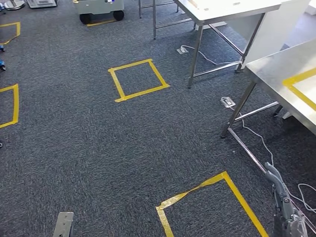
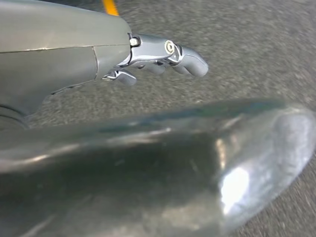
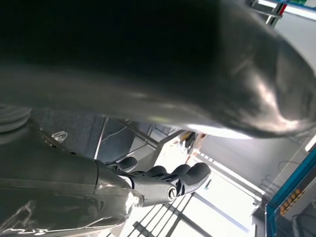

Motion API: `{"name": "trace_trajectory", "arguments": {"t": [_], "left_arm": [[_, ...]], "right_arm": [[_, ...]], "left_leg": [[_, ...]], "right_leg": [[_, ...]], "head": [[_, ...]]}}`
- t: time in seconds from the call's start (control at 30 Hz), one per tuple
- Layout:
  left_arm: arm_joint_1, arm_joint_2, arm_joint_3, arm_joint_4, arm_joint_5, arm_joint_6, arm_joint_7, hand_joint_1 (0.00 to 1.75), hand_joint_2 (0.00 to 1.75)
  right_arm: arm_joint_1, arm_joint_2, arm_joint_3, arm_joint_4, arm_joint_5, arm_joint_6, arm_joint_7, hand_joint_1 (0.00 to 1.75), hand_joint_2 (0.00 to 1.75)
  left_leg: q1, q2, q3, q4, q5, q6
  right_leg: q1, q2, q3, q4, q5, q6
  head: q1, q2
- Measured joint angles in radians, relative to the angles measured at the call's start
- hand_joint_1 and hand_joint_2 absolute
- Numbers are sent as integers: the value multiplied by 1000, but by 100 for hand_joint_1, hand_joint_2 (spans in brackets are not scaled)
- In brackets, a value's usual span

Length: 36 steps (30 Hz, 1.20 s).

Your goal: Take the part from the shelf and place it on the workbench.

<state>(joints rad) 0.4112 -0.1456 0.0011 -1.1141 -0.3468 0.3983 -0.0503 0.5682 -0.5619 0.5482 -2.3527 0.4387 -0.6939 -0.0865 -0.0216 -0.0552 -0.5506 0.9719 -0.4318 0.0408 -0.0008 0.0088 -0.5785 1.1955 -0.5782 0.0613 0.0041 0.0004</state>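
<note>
Two steel tables (image 1: 223,10), four yellow floor squares (image 1: 138,79)

No text, label, brand or number can be read in any view; only unlettered yellow tape squares (image 1: 138,80) on the dark grey carpet (image 1: 82,148).

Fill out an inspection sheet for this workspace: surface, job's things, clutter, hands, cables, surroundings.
Surface: steel workbench at right, marked with yellow tape; its visible part is bare.
Job's things: no part seen; only blue feet and casters of shelves at far left.
Clutter: none seen on the floor.
Hands: left hand holds nothing, fingers extended over the carpet; right hand holds nothing, fingers extended.
Cables: white cable trails across the carpet under the workbench from a floor socket.
Surroundings: dark carpet with yellow tape squares; second steel table behind; wheeled cart at top.
</note>
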Motion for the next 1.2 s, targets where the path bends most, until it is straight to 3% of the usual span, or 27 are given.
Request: {"name": "trace_trajectory", "arguments": {"t": [0.07, 0.13, 0.2, 0.27, 0.33, 0.4, 0.43, 0.47, 0.5, 0.57, 0.63, 0.7, 0.73, 0.8, 0.87, 0.9, 0.93, 0.97, 1.03, 1.1, 1.17, 1.2], "left_arm": [[-3, 0, 0, 8, 3, 4, -1, 0, 0], [-7, 0, -1, 13, 6, 8, -3, 0, 0], [-9, 0, -1, 19, 9, 12, -4, 0, 0], [-8, 0, -1, 25, 13, 18, -6, 0, 0], [-13, 0, -1, 31, 16, 23, -10, 0, 0], [-18, 0, -1, 36, 21, 27, -12, 0, 0], [-19, 0, -1, 39, 22, 28, -13, 0, 0], [-19, 0, -1, 43, 23, 30, -13, 0, 0], [-19, 0, -1, 46, 25, 31, -14, 0, 0], [-22, -1, -1, 51, 29, 36, -16, 0, 0], [-26, -4, -2, 54, 32, 39, -19, 0, 0], [-26, -5, -1, 59, 33, 41, -20, 0, 0], [-24, -6, -1, 61, 33, 42, -20, 0, 0], [-24, -6, 0, 65, 34, 45, -20, 0, 0], [-27, -6, 0, 67, 34, 46, -20, 0, 0], [-29, -7, -1, 69, 34, 46, -20, 0, 0], [-29, -7, 0, 70, 34, 46, -20, 0, 0], [-29, -7, 0, 72, 34, 46, -20, 0, 0], [-28, -7, 0, 74, 34, 46, -20, 0, 0], [-29, -8, 0, 76, 34, 46, -20, 0, 0], [-29, -8, 0, 76, 35, 46, -20, 0, 0], [-29, -9, 0, 76, 35, 46, -20, 0, 0]], "right_arm": [[1, -1, 0, 0, 2, 0, 0, 0, 0], [4, -1, 0, 0, 4, 0, 0, 0, 0], [5, -3, 0, 0, 7, 0, 0, 0, 0], [6, -5, 0, -1, 9, 0, 0, 0, 0], [10, -6, 0, -3, 11, 0, 0, 0, 0], [12, -6, 0, -3, 12, 0, 0, 0, 0], [12, -6, 0, -3, 12, 0, 0, 0, 0], [12, -6, 0, -3, 12, 0, 0, 0, 0], [12, -6, 0, -3, 12, 0, -1, 0, 0], [13, -6, 0, -4, 12, 0, -2, 0, 0], [14, -7, 0, -6, 12, 0, -4, 0, 0], [12, -8, 0, -7, 12, 0, -6, 0, 0], [10, -8, 0, -8, 12, 0, -6, 0, 0], [9, -9, 0, -8, 12, 0, -7, 0, 0], [10, -10, 0, -8, 12, 0, -8, 0, 0], [11, -10, 0, -8, 11, 0, -8, 0, 0], [10, -10, 0, -8, 11, 0, -8, 0, 0], [10, -10, 0, -8, 11, 0, -8, 0, 0], [10, -10, 0, -8, 11, 0, -8, 0, 0], [10, -10, 0, -8, 11, 0, -8, 0, 0], [10, -10, 0, -9, 11, 0, -8, 0, 0], [10, -11, 0, -9, 12, 0, -8, 0, 0]], "left_leg": [[-1, -25, -2, 4, 4, -5], [-1, -46, -13, 7, 11, -15], [2, -64, -25, 8, 18, -26], [2, -35, -43, 34, -2, -36], [4, 19, -91, 137, -69, -48], [13, 39, -149, 267, -129, -59], [17, 41, -161, 297, -135, -63], [21, 44, -152, 288, -122, -67], [25, 52, -123, 241, -95, -70], [30, 95, -40, 102, -42, -75], [28, 120, 2, 25, -23, -67], [22, 101, -4, 19, -20, -48], [22, 91, -7, 18, -18, -40], [23, 71, -10, 15, -12, -25], [21, 49, -13, 14, -9, -14], [19, 36, -15, 15, -7, -11], [16, 23, -16, 15, -6, -9], [14, 8, -16, 15, -5, -9], [13, -21, -15, 15, -2, -10], [12, -48, -17, 17, 1, -16], [14, -72, -25, 17, 6, -28], [16, -84, -29, 15, 10, -35]], "right_leg": [[-4, 44, 58, -141, 64, -6], [-6, 72, 80, -206, 76, -13], [-4, 55, 81, -211, 80, -24], [-7, 31, 85, -216, 89, -36], [-9, 2, 84, -219, 94, -42], [-9, -28, 79, -219, 94, -42], [-9, -43, 76, -219, 94, -42], [-10, -58, 74, -219, 93, -40], [-12, -72, 74, -219, 91, -37], [-10, -97, 80, -214, 85, -27], [-8, -116, 84, -210, 81, -13], [-11, -134, 90, -214, 82, 0], [-14, -129, 91, -212, 78, 6], [-18, -81, 69, -161, 41, 14], [-17, -26, 1, -22, -27, 13], [-15, -15, -35, 49, -52, 11], [-14, -11, -60, 94, -59, 8], [-12, -9, -66, 95, -44, 5], [-10, 11, -19, -16, 28, -4], [-12, 67, 42, -153, 77, -11], [-11, 93, 63, -203, 83, -15], [-9, 79, 65, -206, 86, -18]], "head": [[0, 0], [0, 0], [0, 0], [-4, 0], [-10, 0], [-13, 0], [-13, 0], [-13, 0], [-13, 0], [-14, 0], [-12, 0], [-10, 0], [-10, 0], [-6, 0], [-2, 0], [-1, 0], [0, 0], [0, 0], [0, 0], [0, 0], [-1, 0], [-1, 0]]}}
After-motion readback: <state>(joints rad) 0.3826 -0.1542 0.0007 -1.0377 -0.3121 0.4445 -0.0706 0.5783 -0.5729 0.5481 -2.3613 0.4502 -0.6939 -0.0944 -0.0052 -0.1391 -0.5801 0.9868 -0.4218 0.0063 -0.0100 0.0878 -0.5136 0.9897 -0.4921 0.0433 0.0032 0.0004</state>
